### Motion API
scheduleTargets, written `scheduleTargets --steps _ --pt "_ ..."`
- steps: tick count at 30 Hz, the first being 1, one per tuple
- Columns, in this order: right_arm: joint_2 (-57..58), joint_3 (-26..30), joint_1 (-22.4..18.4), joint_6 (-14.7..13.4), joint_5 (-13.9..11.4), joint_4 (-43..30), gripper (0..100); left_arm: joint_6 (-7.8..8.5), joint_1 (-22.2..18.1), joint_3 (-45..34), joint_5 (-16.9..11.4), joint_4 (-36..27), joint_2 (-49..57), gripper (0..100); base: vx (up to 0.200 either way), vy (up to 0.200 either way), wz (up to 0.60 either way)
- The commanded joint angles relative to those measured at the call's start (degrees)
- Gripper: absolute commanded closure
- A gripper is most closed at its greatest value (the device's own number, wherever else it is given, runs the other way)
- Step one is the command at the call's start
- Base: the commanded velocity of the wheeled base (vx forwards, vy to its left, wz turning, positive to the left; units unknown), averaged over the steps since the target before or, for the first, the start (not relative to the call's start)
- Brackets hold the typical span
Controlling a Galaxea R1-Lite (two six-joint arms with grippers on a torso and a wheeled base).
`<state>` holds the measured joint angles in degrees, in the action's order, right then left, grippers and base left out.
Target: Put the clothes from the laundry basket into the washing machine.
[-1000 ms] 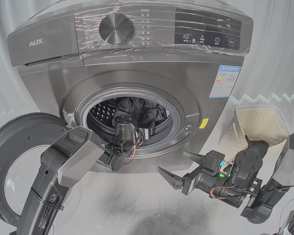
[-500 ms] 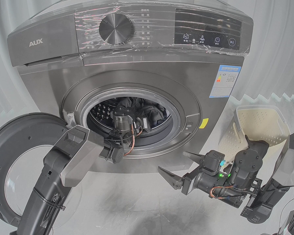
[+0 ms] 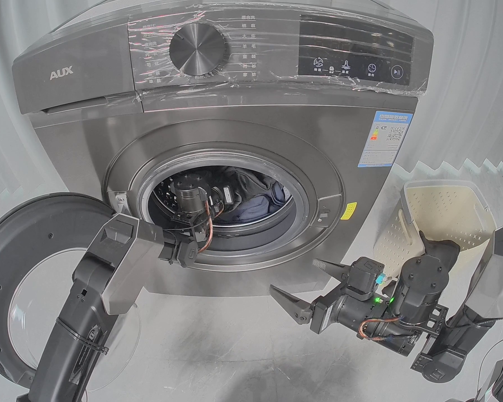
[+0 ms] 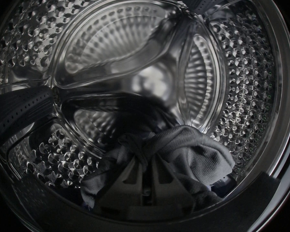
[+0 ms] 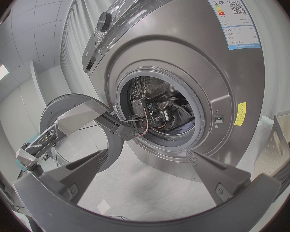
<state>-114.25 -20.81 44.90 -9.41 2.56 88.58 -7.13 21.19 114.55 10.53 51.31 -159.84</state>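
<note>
The washing machine [image 3: 251, 124] stands with its round door [image 3: 33, 252] swung open to the left. My left gripper [image 4: 147, 160] is inside the drum [image 4: 241, 81], shut on a dark grey garment [image 4: 190, 149] that bunches around its fingertips. From the head view, dark clothes [image 3: 257, 191] lie in the drum behind the left wrist [image 3: 190, 196]. My right gripper [image 3: 296, 279] hangs open and holds nothing, low in front of the machine, left of the cream laundry basket [image 3: 447, 213]. The right wrist view shows the clothes [image 5: 182, 113] inside the opening.
The basket stands tilted on the floor to the right of the machine, partly behind my right arm. Bare grey floor [image 3: 223, 341] lies in front of the machine. White curtains [image 3: 475, 85] hang behind.
My left arm has pushed deeper into the drum and shifted left, and its gripper has closed on the dark garment inside. The right arm has stayed still.
</note>
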Motion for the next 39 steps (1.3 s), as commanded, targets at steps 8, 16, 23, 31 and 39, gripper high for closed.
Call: scheduleTargets --steps 8,16,23,31,39 --pt "-0.4 0.1 0.0 0.0 0.1 0.1 0 -2.36 1.2 0.0 0.1 0.0 0.4 0 0.0 0.0 0.0" --pt "-0.3 0.0 0.0 0.0 0.1 0.1 0 -2.36 2.9 -3.0 0.4 2.0 5.9 0 0.0 0.0 0.0" --pt "0.1 0.1 0.0 0.0 0.1 0.0 0 -1.92 5.3 -20.8 -0.2 7.5 14.6 0 0.0 0.0 0.0" --pt "0.3 0.3 0.0 -0.1 0.1 0.0 0 -1.04 6.5 -34.1 -0.7 15.0 18.9 0 0.0 0.0 0.0" --pt "1.6 0.8 -0.2 -0.1 0.1 0.0 0 -0.43 11.6 -52.9 -1.2 20.5 28.5 0 0.0 0.0 0.0"
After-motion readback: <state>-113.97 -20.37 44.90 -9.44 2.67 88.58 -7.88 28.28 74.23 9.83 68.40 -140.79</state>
